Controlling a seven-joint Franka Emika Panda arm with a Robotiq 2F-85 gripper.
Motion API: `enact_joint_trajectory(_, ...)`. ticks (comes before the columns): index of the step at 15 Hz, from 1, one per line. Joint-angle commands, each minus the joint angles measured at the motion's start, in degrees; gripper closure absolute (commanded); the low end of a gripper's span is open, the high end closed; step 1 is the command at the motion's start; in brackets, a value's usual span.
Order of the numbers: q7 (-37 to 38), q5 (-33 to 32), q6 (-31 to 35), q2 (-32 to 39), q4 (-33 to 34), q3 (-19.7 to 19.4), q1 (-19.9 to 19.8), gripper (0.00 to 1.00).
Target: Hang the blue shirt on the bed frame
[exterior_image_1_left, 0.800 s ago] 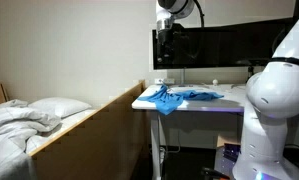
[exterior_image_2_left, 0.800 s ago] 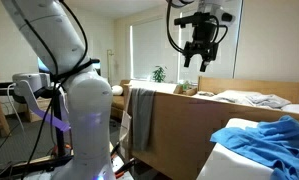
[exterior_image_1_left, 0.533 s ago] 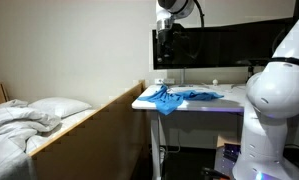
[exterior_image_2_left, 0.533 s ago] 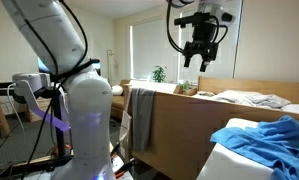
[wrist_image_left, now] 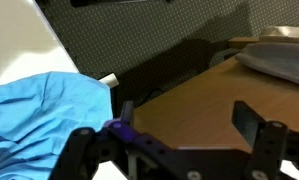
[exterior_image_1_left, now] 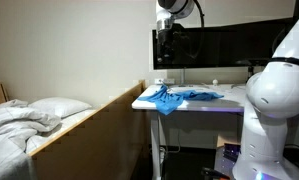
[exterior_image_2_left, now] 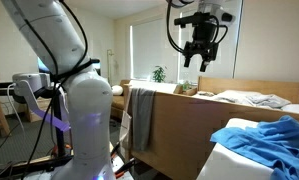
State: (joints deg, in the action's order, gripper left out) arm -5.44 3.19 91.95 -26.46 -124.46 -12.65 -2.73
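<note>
The blue shirt (exterior_image_1_left: 181,98) lies crumpled on the white table (exterior_image_1_left: 229,104), one part hanging over its front edge. It also shows in an exterior view (exterior_image_2_left: 269,137) and at the left of the wrist view (wrist_image_left: 39,115). My gripper (exterior_image_2_left: 198,60) hangs open and empty high above the table, well clear of the shirt; in the wrist view its fingers (wrist_image_left: 184,125) spread wide over nothing. The wooden bed frame (exterior_image_1_left: 94,130) runs beside the table; its board (exterior_image_2_left: 184,125) shows in both exterior views and in the wrist view (wrist_image_left: 189,95).
A bed with white pillows and bedding (exterior_image_1_left: 34,115) lies behind the frame. A grey cloth (exterior_image_2_left: 141,115) hangs over the frame's end. A dark screen (exterior_image_1_left: 224,45) stands behind the table. The robot's white base (exterior_image_1_left: 274,164) stands by the table.
</note>
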Motion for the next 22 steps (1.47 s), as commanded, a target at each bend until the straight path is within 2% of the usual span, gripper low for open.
enact_joint_trajectory(1, -0.57, 0.53, -0.14, 0.21, 0.12, 1.24, -1.59, 0.0)
enact_joint_trajectory(10, -0.57, 0.53, -0.14, 0.21, 0.12, 1.24, -1.59, 0.0)
enact_joint_trajectory(13, 0.83, 2.45, 1.67, 3.31, 3.32, 1.88, -0.86, 0.0)
enact_joint_trajectory(16, 6.01, 3.39, 8.39, 9.05, 8.12, 4.2, -0.89, 0.0)
enact_joint_trajectory(19, 15.64, 1.24, 15.34, 15.62, 13.12, 6.49, -1.87, 0.0)
enact_joint_trajectory(22, 24.5, -1.31, 17.3, 22.82, 19.24, 6.77, -2.53, 0.0)
